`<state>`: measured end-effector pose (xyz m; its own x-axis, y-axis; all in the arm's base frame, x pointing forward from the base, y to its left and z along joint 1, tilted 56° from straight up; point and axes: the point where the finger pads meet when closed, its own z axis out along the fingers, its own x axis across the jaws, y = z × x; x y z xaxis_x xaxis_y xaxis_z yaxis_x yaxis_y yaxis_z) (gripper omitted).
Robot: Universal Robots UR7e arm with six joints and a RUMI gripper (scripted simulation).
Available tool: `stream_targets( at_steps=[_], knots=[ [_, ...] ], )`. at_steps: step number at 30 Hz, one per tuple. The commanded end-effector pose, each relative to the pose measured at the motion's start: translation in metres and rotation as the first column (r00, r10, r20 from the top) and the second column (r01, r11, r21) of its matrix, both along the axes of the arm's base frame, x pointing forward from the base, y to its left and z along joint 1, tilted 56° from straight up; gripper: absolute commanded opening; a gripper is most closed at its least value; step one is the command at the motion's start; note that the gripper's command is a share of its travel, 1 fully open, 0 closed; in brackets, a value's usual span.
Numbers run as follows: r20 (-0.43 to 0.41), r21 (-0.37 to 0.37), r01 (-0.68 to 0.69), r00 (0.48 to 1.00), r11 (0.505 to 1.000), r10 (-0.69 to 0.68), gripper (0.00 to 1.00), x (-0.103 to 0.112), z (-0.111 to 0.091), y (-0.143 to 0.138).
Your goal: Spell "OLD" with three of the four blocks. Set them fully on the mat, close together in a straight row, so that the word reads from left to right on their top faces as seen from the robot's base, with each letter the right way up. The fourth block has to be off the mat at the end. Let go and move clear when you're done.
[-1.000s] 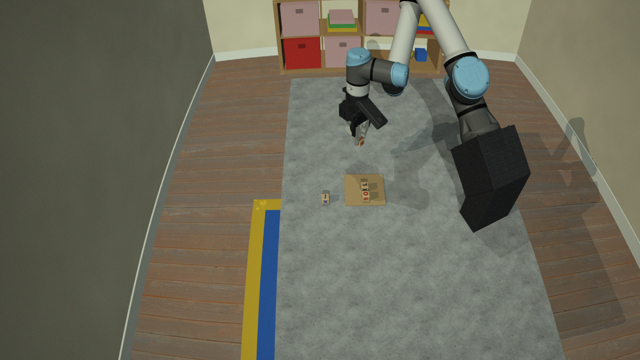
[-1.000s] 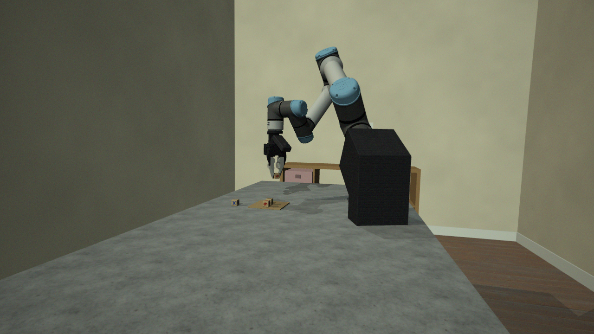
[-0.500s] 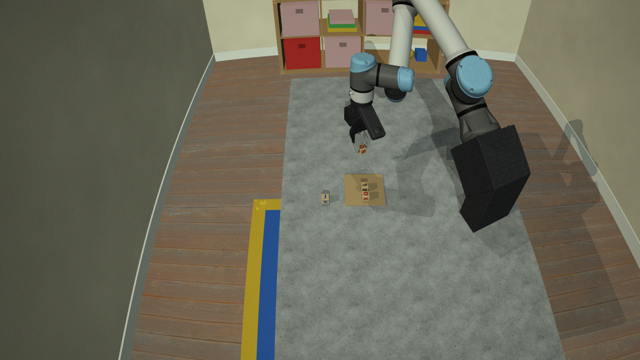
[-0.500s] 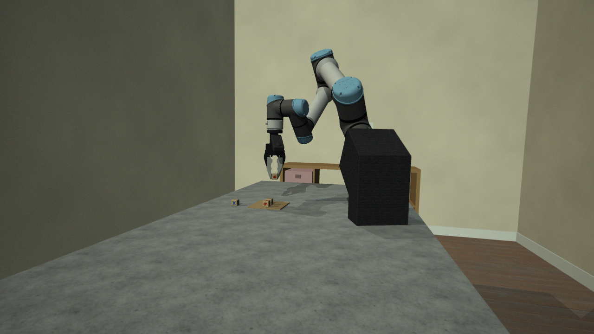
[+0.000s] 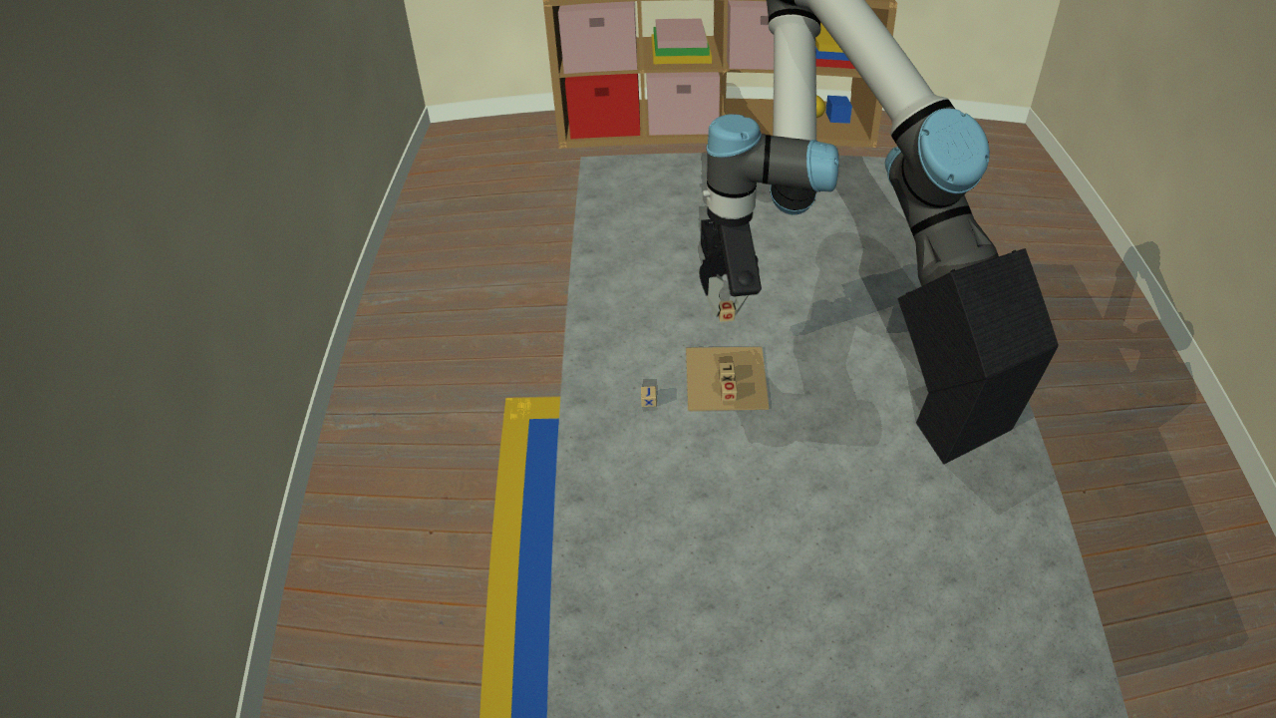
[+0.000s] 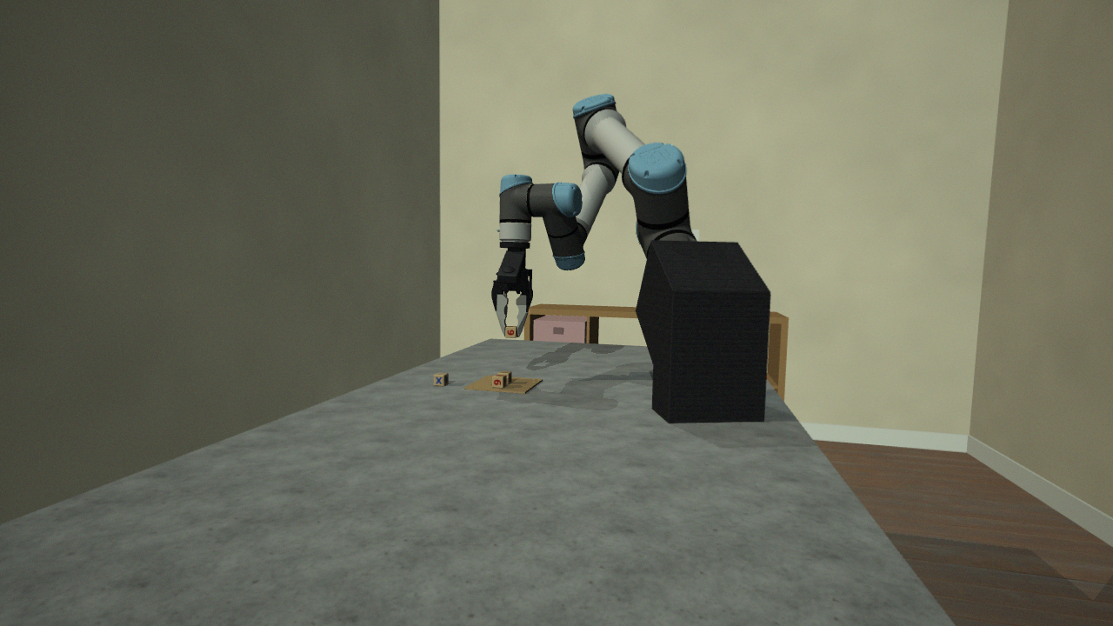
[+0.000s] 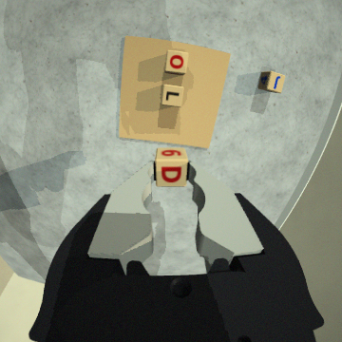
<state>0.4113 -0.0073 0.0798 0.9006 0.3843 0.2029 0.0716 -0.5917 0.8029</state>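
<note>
Here, a long grey surface (image 5: 802, 553) (image 6: 436, 498) carries the blocks and the thin tan mat (image 5: 702, 393) (image 6: 481, 385) (image 7: 195, 123). In the top view, the floor (image 5: 383, 464) on both sides is of brown wooden boards. On the floor at the left there is a rug (image 5: 542, 571) with a yellow border and a blue inside. At the far end stands a wooden shelf unit (image 5: 559, 98) (image 6: 583, 309), which holds pink boxes and one red box (image 5: 603, 105). The wall (image 5: 178, 312) (image 6: 217, 194) at the left looks dark, and the far wall (image 6: 840, 194) is pale. A black pedestal (image 5: 990, 339) (image 6: 712, 349) stands on the right part of the surface.

The pincer (image 5: 727, 303) (image 6: 511, 330) (image 7: 170, 162) is clamped on the D block (image 5: 727, 311) (image 6: 511, 331) (image 7: 171, 174), in the air, on the far side of the mat. The O block (image 5: 729, 390) (image 6: 498, 381) (image 7: 176, 62) and the L block (image 5: 727, 369) (image 6: 506, 376) (image 7: 172, 96) are on the mat, and the L block is the farther one. The J block (image 5: 648, 395) (image 6: 440, 380) (image 7: 272, 82) rests on the surface, left of the mat.

D block (image 5: 727, 311) (image 6: 511, 331) (image 7: 171, 174) nearer the mat (image 5: 703, 379) (image 6: 476, 386) (image 7: 199, 121), fingers (image 5: 714, 290) (image 6: 500, 311) turned
</note>
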Motion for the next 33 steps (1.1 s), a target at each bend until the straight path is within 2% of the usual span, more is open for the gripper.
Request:
stream_targets(
  at_steps=[1,33],
  knots=[
    [0.062,0.031,0.058,0.996,0.998,-0.06,0.05,-0.0014,-0.0069,0.0058],
    [0.078,0.042,0.071,0.994,0.997,-0.074,0.05,0.0014,-0.0131,0.0017]
  ],
)
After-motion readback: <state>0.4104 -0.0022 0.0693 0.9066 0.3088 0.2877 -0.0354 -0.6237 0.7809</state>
